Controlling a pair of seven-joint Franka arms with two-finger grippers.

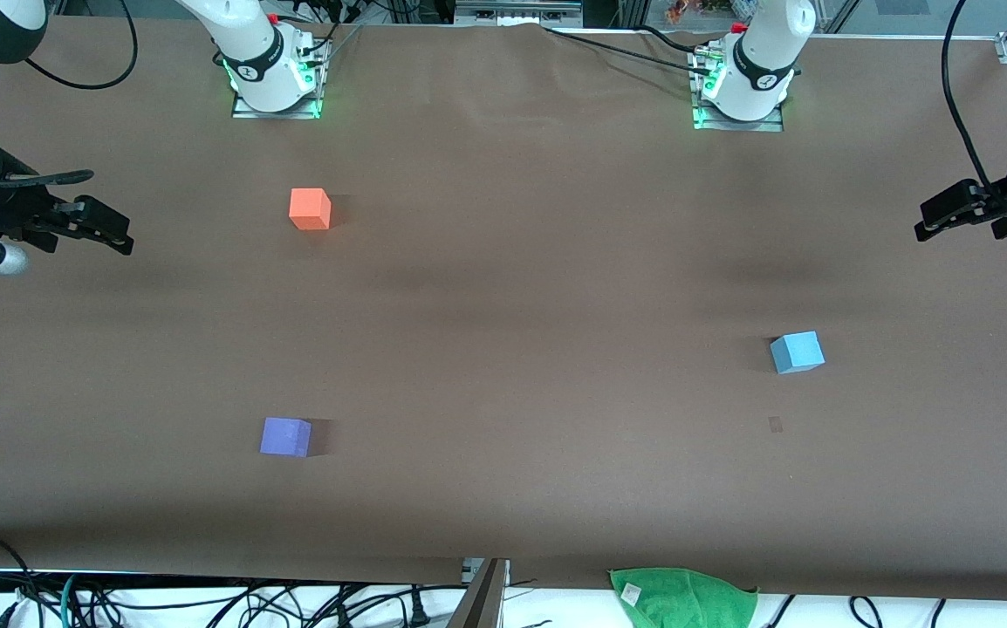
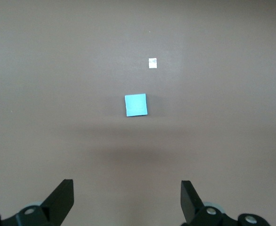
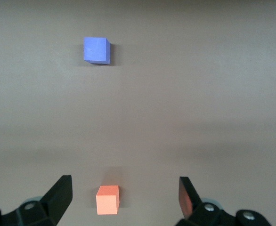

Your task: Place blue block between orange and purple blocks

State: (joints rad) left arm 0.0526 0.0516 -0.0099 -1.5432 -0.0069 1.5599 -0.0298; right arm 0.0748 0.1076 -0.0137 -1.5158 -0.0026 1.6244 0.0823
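Brown matte cloth covered the whole table (image 1: 503,288), and in the front view my three cubes sat well apart on it. My small light sky-blue matte cube (image 1: 797,352) lay right of centre in the frame, toward my left arm's end. My bright orange matte cube (image 1: 310,209) sat at upper left of centre, and my violet-purple matte cube (image 1: 285,437) lay at lower left of centre, nearer the camera, with bare cloth between them. My left gripper (image 1: 935,225) hung at the right edge of the frame, fingers apart, holding nothing. My right gripper (image 1: 115,235) hung at the left edge, also parted and empty; that arm waited. A green cloth (image 1: 682,597) lay at the bottom edge.

From my left wrist view, the blue cube (image 2: 136,104) sat just above the frame's middle, with a small pale tag (image 2: 152,63) near it. My two fingers (image 2: 62,197) stood wide apart at the bottom.

From my right wrist view, the purple cube (image 3: 96,50) sat at upper left and the orange cube (image 3: 107,199) at the bottom, between my spread fingers (image 3: 187,197).

I judged the blue cube light, stiff and not slippery, best pinched across two opposite flat side faces, squarely at mid-height.
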